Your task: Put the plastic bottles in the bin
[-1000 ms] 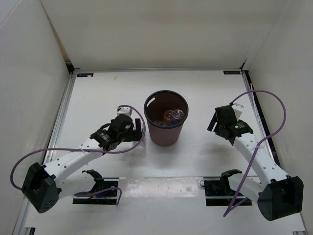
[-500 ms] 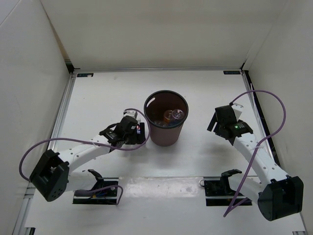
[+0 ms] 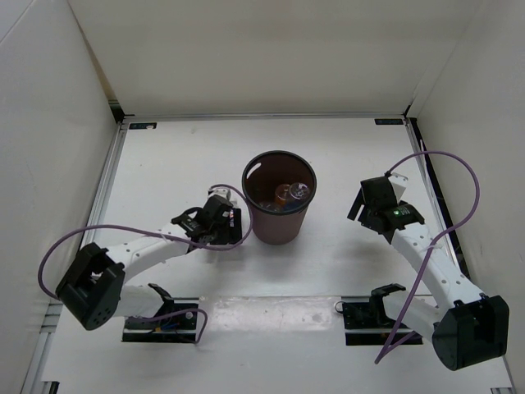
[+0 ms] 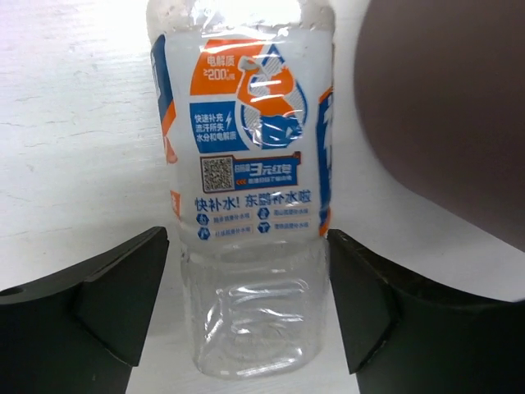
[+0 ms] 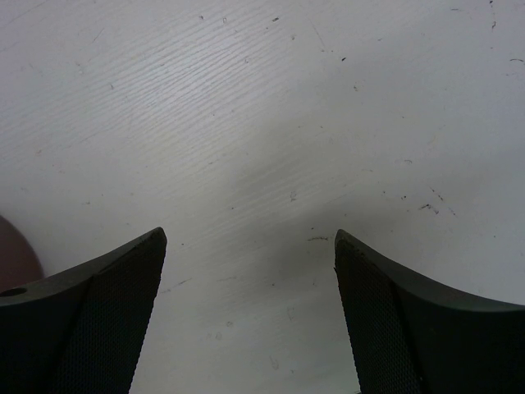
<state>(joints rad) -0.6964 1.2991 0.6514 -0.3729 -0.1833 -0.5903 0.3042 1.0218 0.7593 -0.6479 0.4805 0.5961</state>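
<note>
Maroon plastic with a black rim, the bin (image 3: 277, 228) stood at the middle of the counter (image 5: 246, 98), and it already held at least an orange bottle (image 3: 282, 195) and a clear bottle (image 3: 299, 192); its inside was too dark from above to count more. One blue-and-white labelled bottle (image 4: 246, 205) remained outside, just left of the bin on the counter, with the bin's wall filling the upper right corner of the left wrist view. It seemed to lie with its side toward the camera. The left end effector (image 4: 246, 234) sat low beside the bin with its fingers (image 4: 123, 304) apart and astride the bottle's lower body, and a sliver of white counter showed along the left finger, so it was not yet clamped. The right end effector (image 5: 250, 234) hung well to the right of the bin, fingers spread over bare counter, holding nothing. The step in hand looked like the grasp of the last bottle outside the bin. The next move would call for closing on the ribbed lower body, which is thin and may flex, so only a firm hold would keep it from slipping. After that would come a lift high enough to pass the black rim and a short swing right over the opening before release.
</note>
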